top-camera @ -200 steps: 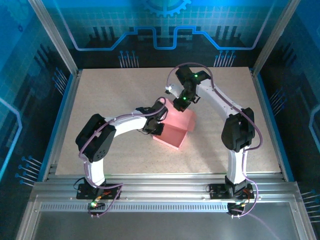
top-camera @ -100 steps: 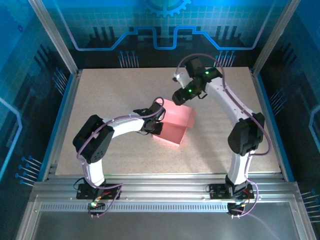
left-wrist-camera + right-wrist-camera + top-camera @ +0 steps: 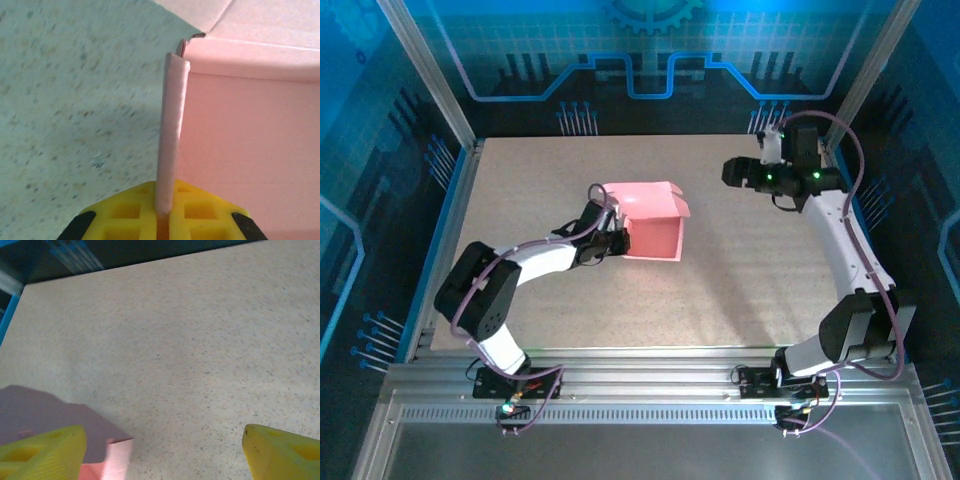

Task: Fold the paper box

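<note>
Grip on pink card, other claw free

Left gripper [image 3: 162, 220] is pinched tight on an upright card edge of the paper box [image 3: 655, 228], which sits on the table [image 3: 750, 290] just left of centre. Right gripper [image 3: 160, 450] gapes wide and holds nothing, over the far right, well apart from it.
</note>
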Robot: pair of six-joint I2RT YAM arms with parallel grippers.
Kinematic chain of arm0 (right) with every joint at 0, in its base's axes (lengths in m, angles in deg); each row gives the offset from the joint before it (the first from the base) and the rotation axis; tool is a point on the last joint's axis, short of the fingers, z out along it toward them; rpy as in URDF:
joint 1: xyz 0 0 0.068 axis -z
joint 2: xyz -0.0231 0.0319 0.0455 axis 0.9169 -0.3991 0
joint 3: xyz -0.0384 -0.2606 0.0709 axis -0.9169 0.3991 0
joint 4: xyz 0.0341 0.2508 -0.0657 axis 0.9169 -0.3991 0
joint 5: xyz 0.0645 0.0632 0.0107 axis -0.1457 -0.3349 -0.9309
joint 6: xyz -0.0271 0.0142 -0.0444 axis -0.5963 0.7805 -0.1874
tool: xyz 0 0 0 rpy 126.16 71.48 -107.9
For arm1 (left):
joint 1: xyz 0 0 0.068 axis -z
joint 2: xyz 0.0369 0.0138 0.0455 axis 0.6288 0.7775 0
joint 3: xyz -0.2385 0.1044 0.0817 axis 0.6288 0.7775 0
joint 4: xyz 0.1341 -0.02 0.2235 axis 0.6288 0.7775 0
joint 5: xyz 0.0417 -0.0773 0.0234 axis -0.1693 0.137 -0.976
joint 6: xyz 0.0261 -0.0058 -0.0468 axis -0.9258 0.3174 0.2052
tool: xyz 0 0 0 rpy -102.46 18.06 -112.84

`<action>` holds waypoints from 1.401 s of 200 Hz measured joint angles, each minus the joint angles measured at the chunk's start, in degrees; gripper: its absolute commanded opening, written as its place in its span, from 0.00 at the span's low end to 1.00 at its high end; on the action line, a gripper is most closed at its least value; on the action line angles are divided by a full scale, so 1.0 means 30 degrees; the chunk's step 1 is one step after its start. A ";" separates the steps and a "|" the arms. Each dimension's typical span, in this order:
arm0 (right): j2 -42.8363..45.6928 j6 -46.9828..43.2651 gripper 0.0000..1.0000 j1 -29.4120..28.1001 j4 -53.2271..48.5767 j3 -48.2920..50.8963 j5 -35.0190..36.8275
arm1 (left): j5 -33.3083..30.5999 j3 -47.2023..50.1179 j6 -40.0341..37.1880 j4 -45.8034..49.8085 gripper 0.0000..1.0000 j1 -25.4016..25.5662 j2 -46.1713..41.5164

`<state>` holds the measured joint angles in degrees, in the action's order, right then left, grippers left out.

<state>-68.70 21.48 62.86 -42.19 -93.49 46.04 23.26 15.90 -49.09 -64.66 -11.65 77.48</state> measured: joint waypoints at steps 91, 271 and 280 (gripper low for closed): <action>-0.1632 0.1166 0.77 -0.2492 0.4940 0.4911 -0.4524 | 0.4306 0.0780 0.3249 -0.8233 0.00 0.0350 -0.2113; -0.3796 0.5093 0.75 -0.5056 1.0506 0.4226 -0.7810 | 0.3716 0.0969 0.4146 -0.9107 0.00 0.0051 -0.2106; -0.3803 0.5158 0.75 -0.5056 1.0506 0.4226 -0.7803 | 0.3708 0.0991 0.4153 -0.9114 0.00 0.0051 -0.2106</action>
<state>-80.11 36.95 47.69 -10.68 -80.81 22.63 34.39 18.87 -36.63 -92.00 -11.50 71.17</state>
